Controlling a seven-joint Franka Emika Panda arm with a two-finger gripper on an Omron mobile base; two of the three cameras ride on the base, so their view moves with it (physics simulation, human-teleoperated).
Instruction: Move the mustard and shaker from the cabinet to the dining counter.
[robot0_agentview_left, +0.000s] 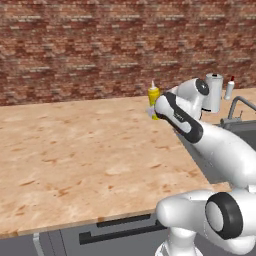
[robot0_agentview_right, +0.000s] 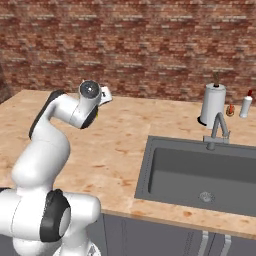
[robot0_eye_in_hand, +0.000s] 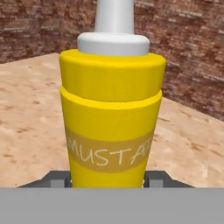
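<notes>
Mustard (robot0_eye_in_hand: 110, 113) sits upright between the fingers (robot0_eye_in_hand: 57, 179) of the gripper (robot0_eye_in_hand: 107, 180), filling the hand view so close that its label reads across the lower body; both dark pads flank the bottle's base, so I judge the jaws pinched on it rather than spread free. Upright hold makes sense: keeps the pale nozzle up and lets the flat base meet the surface squarely. In the left base view the mustard (robot0_agentview_left: 153, 98) shows just past the arm's wrist, over the far part of the dining counter (robot0_agentview_left: 75, 150), near its right edge beside the sink (robot0_agentview_right: 200, 175). Whether the base touches the wood or hangs just above it, cannot tell, the arm hides the bottom. Reads as the set-down step for bottle one; shaker is yet to come. Risk: letting go while tilted or off the surface tips a narrow bottle. Steel cylinder (robot0_agentview_right: 213, 104) and white bottle with red tip (robot0_agentview_right: 245, 106) stand well apart, behind the faucet (robot0_agentview_right: 218, 130), no clash with the drop spot
</notes>
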